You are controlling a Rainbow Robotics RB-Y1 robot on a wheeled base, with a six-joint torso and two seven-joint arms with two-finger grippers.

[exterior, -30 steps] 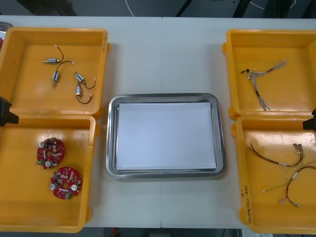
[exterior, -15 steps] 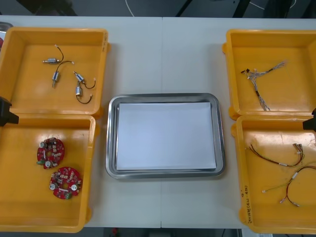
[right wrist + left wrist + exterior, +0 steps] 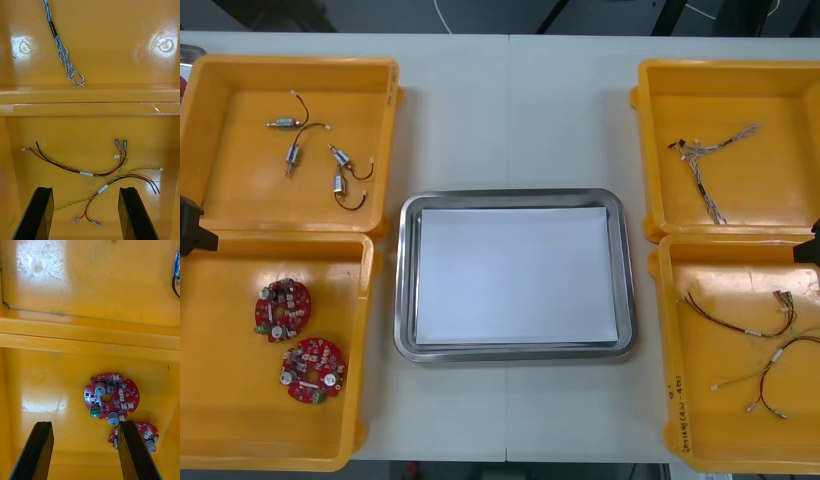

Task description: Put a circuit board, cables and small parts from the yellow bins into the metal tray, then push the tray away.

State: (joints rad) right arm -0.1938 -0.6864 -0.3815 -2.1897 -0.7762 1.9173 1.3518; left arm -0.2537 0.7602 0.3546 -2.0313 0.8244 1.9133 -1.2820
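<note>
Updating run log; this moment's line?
left gripper open facing round red circuit boards; right gripper open facing red-and-yellow cables; metal tray white inside

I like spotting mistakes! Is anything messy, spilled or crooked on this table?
Nothing stands out. The empty tray sits straight between the yellow bins. The red boards, cables and small metal parts all lie inside their bins, none spilled. The left gripper hangs open over the boards, the right gripper open over the cables.
</note>
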